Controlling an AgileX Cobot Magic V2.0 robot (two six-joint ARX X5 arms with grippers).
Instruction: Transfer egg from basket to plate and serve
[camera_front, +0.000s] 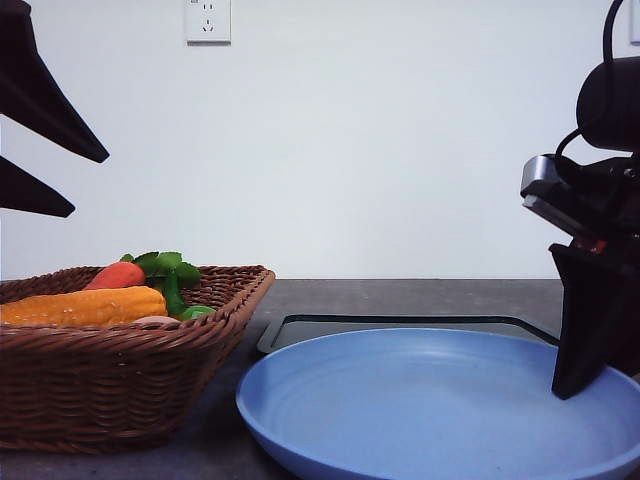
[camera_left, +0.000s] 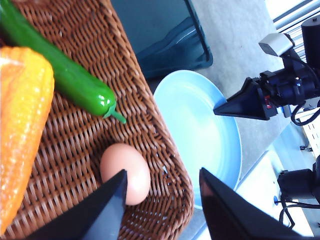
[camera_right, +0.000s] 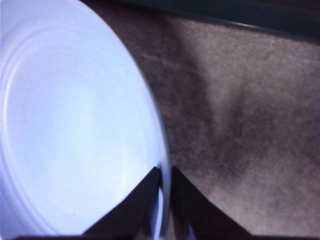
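Observation:
The pinkish-brown egg (camera_left: 126, 172) lies in the wicker basket (camera_left: 85, 130) near its corner beside the plate. My left gripper (camera_left: 162, 200) hovers open above it, one finger over the egg's edge and the other out past the basket rim. In the front view the left gripper (camera_front: 90, 185) hangs high over the basket (camera_front: 120, 375). The light blue plate (camera_front: 420, 410) sits right of the basket. My right gripper (camera_right: 162, 182) is shut on the plate's (camera_right: 75, 125) rim, seen also as the right gripper (camera_front: 577, 385) at the plate's right side.
A corn cob (camera_front: 85, 305), a carrot (camera_front: 115, 275) with green leaves and a green pepper (camera_left: 75, 82) share the basket. A black tray (camera_front: 400, 325) lies behind the plate on the dark tabletop (camera_right: 240, 100). A white wall stands behind.

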